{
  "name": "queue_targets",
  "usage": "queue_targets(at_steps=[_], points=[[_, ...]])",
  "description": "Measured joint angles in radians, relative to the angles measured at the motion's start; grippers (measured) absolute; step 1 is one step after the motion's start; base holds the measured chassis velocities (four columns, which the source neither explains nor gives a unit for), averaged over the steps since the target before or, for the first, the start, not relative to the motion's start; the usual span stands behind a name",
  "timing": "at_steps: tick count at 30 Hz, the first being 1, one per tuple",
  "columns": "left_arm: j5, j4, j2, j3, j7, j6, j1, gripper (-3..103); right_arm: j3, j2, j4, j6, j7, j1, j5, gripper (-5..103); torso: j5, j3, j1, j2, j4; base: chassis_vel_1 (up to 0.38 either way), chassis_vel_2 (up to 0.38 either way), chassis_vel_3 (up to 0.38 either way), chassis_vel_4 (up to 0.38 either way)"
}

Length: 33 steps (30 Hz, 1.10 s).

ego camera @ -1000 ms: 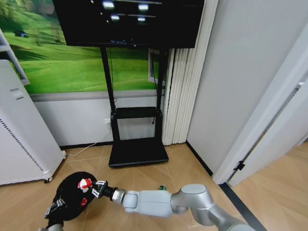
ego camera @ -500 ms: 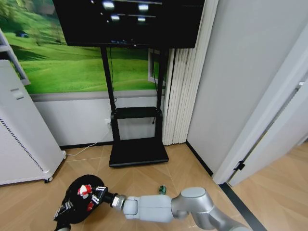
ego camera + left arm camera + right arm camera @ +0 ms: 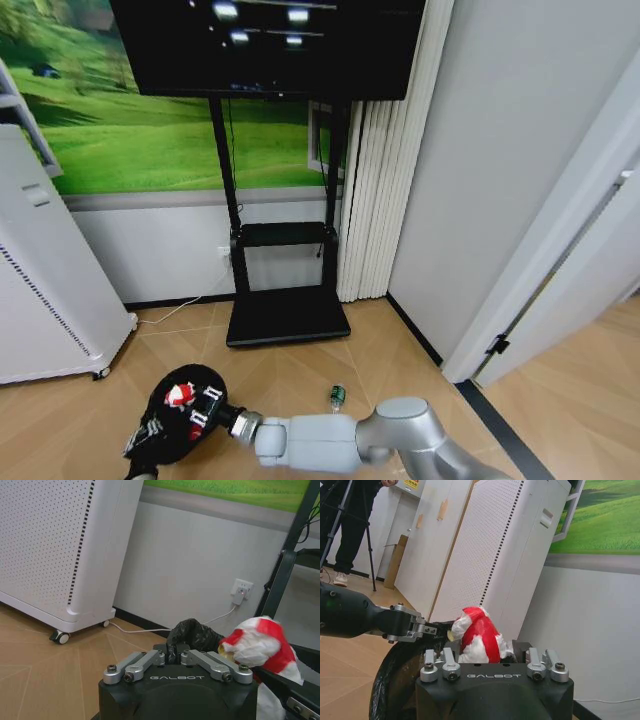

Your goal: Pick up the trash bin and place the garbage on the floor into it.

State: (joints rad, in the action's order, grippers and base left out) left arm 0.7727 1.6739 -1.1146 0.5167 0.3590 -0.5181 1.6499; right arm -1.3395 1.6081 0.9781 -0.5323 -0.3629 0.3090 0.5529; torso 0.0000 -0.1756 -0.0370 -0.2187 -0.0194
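Since a second ago the right gripper [image 3: 207, 412] has started to open around its red-and-white wrapper [image 3: 180, 396] at the mouth of the trash bin [image 3: 165, 430], so this piece looks about ready to drop in. Its fingers are parting around the crumpled wrapper [image 3: 477, 639], which sticks up between them above the black-lined bin [image 3: 400, 680]. The left gripper [image 3: 427, 628] pinches the bin's liner rim, while the small green-labelled bottle [image 3: 337, 397] lies on the floor, well apart from both.

Mock living room or test studio: large dark screen [image 3: 265, 45] standing on a black stand [image 3: 285, 300]; meadow mural [image 3: 150, 130] running behind it, white perforated cabinet [image 3: 45, 290] sitting left of it, wood floor [image 3: 300, 365] below.
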Motion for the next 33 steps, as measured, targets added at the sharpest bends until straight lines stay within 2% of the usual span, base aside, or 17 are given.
queue_targets(at_steps=[1, 2, 5, 6, 8, 9, 11, 15, 17, 21, 33], points=[[0.0, -0.001, -0.001, -0.001, 0.001, 0.0, -0.002, 8, 0.0, 0.0, 0.0, 0.0, 0.0, -0.001, 0.0, 61, 0.0, 0.0, 0.0, 0.0, 0.0001, 0.0, 0.0, 0.0, 0.0], [0.0, -0.001, -0.001, -0.001, 0.001, 0.0, -0.002, 8, 0.0, 0.0, 0.0, 0.0, 0.0, -0.001, 0.0, 61, 0.0, 0.0, 0.0, 0.0, 0.0001, 0.0, 0.0, 0.0, 0.0], [-0.001, -0.004, -0.004, -0.005, 0.003, 0.0, -0.01, 8, 0.001, 0.0, 0.0, 0.0, -0.003, -0.003, -0.001, 77, 0.0, 0.0, 0.0, 0.0, 0.0, 0.0, 0.0, 0.0, 0.0], [-0.001, -0.004, -0.004, -0.005, 0.003, 0.0, -0.01, 8, 0.001, 0.0, 0.0, 0.0, -0.003, -0.003, -0.001, 77, 0.0, 0.0, 0.0, 0.0, 0.0, 0.0, 0.0, 0.0, 0.0], [-0.002, -0.007, -0.006, -0.007, 0.004, 0.001, -0.015, 8, 0.003, 0.0, 0.0, 0.0, -0.007, -0.002, -0.002, 88, -0.0001, 0.0, 0.0, 0.0, 0.0, 0.0, 0.0, 0.0, 0.0], [-0.002, -0.007, -0.006, -0.007, 0.004, 0.001, -0.015, 8, 0.003, 0.0, 0.0, 0.0, -0.007, -0.002, -0.002, 88, -0.0001, 0.0, 0.0, 0.0, 0.0, 0.0, 0.0, 0.0, 0.0], [-0.002, -0.008, -0.006, -0.006, 0.005, 0.001, -0.016, 8, 0.017, 0.0, -0.004, 0.0, -0.015, 0.0, -0.007, 97, 0.0, 0.0, 0.0, 0.0, 0.0, 0.0, 0.0, 0.0, 0.0], [0.002, -0.007, 0.002, 0.009, 0.005, 0.001, -0.002, 8, 0.056, 0.0, -0.019, 0.0, -0.036, 0.005, -0.008, 100, -0.0001, 0.0, 0.0, 0.0, 0.0, 0.0, 0.0, 0.0, 0.0], [0.011, -0.003, 0.014, 0.038, 0.001, -0.003, 0.019, 8, 0.114, 0.0, -0.059, 0.022, -0.073, 0.009, 0.005, 100, 0.0, 0.0, 0.0, 0.0, 0.0001, 0.0, 0.0, 0.0, 0.0], [0.025, 0.005, 0.024, 0.068, -0.006, -0.013, 0.046, 8, 0.159, 0.0, -0.103, 0.037, -0.098, 0.012, 0.024, 100, -0.0001, 0.0, 0.0, 0.0, -0.0001, 0.0, 0.0, 0.0, 0.0], [0.025, 0.041, 0.015, 0.093, -0.013, -0.022, 0.101, 8, 0.213, 0.0, -0.115, 0.008, -0.09, 0.057, 0.009, 100, -0.0001, 0.0, 0.0, 0.0, 0.0001, -0.005, -0.003, 0.005, 0.0]])
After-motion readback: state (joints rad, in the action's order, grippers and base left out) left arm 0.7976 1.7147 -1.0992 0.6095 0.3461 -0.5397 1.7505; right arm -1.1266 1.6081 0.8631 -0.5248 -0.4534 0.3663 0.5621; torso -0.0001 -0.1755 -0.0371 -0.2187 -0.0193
